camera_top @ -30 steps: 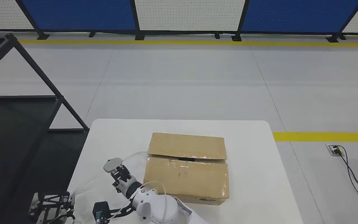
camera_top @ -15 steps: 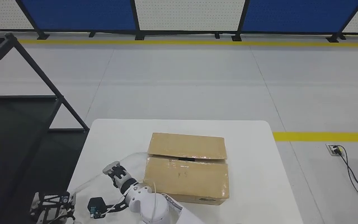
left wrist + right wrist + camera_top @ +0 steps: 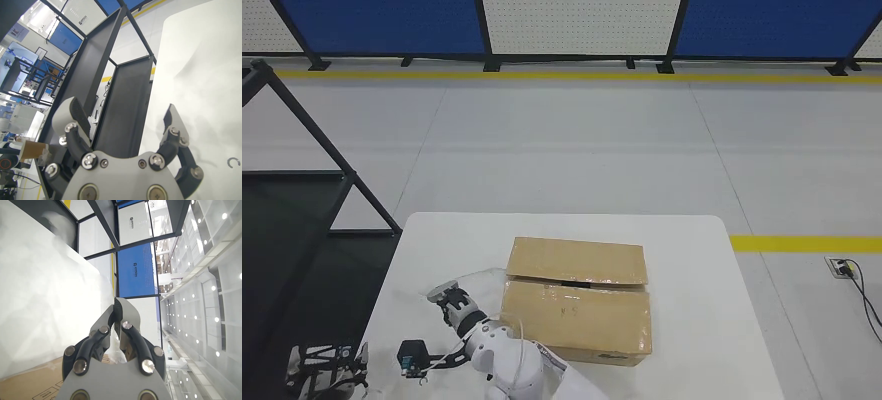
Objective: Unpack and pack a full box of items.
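The cardboard box (image 3: 577, 300) is seen lying at the middle of the white bench (image 3: 692, 260), its two top flaps folded shut and meeting along a seam. The right claw (image 3: 116, 306) is found just off the box's 9 o'clock side in the top view, pointed away from it toward the bench's 10 o'clock corner. Its fingers are pressed together on a crinkled strip of clear plastic film (image 3: 115, 349), which is pinched between the pads and bunched up behind them toward the palm. In the right wrist view the box's cardboard is seen close behind that claw. In the top view the film is made out as a faint band arching from the claw back toward the box's 10 o'clock corner. The left claw (image 3: 122, 108) is spread wide and empty, its ribbed pads (image 3: 79, 113) well apart. It is held by the bench's 8 o'clock edge, with bare bench surface behind one finger and the dark panel of a black metal rack (image 3: 302, 210) behind the other. The rack is stood on the floor at 9 o'clock of the bench. Blue partition panels (image 3: 382, 25) are lined up at 12 o'clock across the floor.
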Motion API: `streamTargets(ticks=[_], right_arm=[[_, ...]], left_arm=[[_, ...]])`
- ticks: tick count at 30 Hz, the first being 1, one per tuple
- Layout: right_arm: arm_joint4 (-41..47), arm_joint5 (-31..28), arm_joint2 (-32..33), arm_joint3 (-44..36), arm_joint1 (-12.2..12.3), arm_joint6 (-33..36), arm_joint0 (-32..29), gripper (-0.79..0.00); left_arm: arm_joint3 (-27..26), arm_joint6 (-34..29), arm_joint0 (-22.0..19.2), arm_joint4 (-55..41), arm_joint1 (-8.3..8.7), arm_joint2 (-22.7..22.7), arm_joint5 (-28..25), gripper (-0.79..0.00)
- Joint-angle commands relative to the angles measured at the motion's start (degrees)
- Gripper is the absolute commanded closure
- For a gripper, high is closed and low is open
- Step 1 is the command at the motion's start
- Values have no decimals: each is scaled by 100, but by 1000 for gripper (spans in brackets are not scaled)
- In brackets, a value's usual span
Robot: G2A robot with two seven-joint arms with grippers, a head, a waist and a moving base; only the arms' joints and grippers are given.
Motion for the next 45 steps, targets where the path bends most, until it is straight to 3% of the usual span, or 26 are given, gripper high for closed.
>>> streamTargets(ticks=[1,17,32,33,35,37,39,41,45], right_arm=[[42,48,21,28,-27,13,27,0],[229,410,13,483,-322,-135,507,0],[708,517,-142,1303,-786,224,970,0],[730,533,-140,1348,-808,239,982,-28],[762,549,-109,1435,-841,304,1012,-246],[824,541,-77,1491,-867,316,1027,-385],[854,542,-59,1537,-879,325,1040,-634],[875,539,-60,1556,-887,323,1044,-714],[880,527,-89,1546,-892,343,1047,-785]], left_arm=[[19,-27,-22,-23,3,-16,5,-785],[133,23,-49,-450,19,-49,-161,-785],[169,198,40,-611,19,289,-347,-785],[157,205,50,-601,19,315,-349,-785],[165,220,70,-591,22,336,-364,-785],[169,246,87,-564,26,358,-371,-785],[174,267,104,-540,28,380,-366,-785],[181,286,120,-527,30,407,-357,-785],[190,297,142,-503,32,464,-340,-785]])
